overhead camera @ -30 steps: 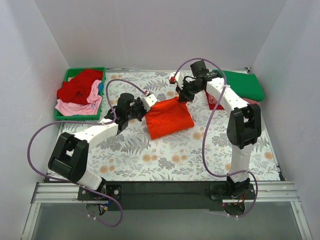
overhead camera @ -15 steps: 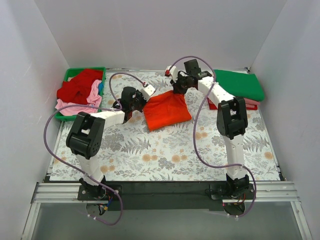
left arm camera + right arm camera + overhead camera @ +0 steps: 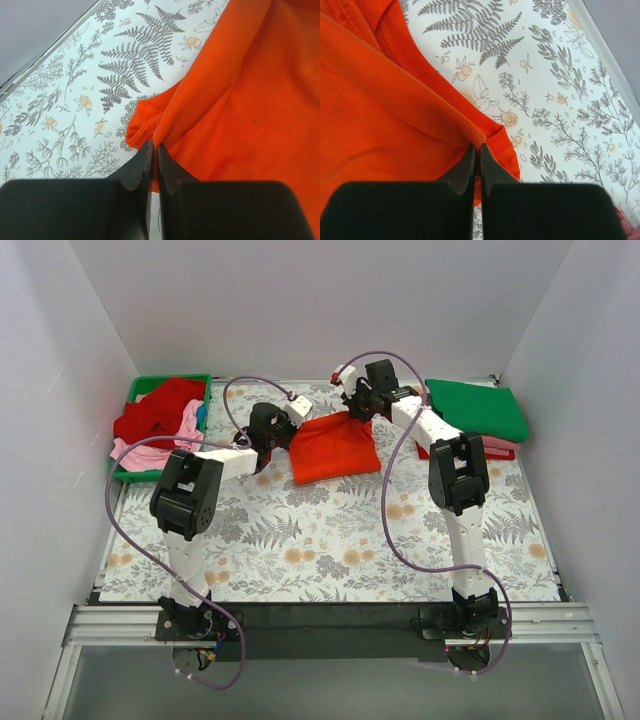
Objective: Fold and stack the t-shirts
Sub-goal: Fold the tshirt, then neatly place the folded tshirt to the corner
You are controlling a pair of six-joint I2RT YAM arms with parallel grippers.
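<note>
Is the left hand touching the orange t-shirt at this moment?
Touching. The left wrist view shows the left hand shut on a folded edge of the orange t-shirt, with the cloth pinched in it.

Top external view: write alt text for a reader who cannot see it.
The left gripper and right gripper each pinch a far corner of an orange t-shirt over a fern-patterned table. A green tray at far left holds red and pink shirts; a folded green shirt lies at far right.
</note>
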